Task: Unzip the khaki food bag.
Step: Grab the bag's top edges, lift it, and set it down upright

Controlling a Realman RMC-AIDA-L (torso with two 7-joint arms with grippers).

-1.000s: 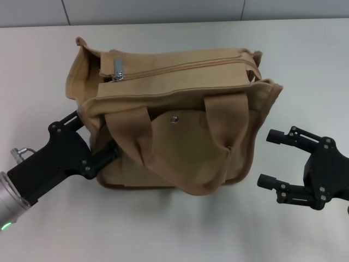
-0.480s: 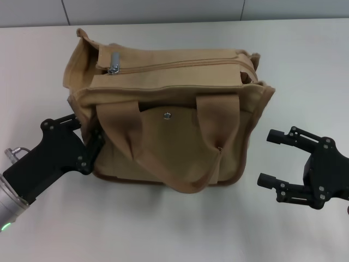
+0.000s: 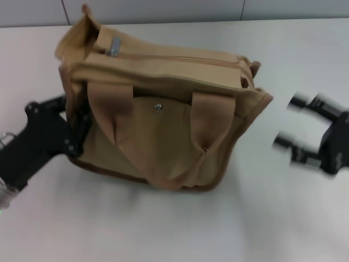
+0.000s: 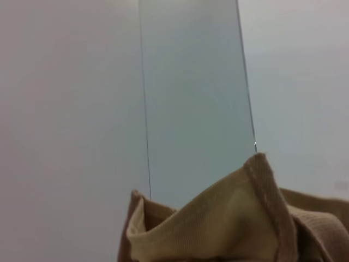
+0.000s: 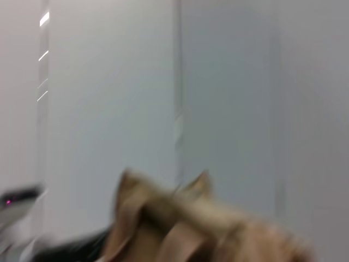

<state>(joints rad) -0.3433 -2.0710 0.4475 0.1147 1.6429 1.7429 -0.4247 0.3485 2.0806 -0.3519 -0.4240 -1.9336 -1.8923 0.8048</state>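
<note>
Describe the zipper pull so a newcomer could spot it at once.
On the white table sits the khaki food bag, with the left gripper against its left end. Follow the top zipper to that end: the zipper pull is the small silver tab, the only metal besides the front snap.

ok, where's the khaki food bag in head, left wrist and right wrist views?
Head view: the khaki food bag fills the centre-left, left gripper at its side, right gripper apart from it.
Left wrist view: its folded top corner shows at the lower edge.
Right wrist view: blurred bag at the bottom.
Shared landmark: the bag's raised corner.
</note>
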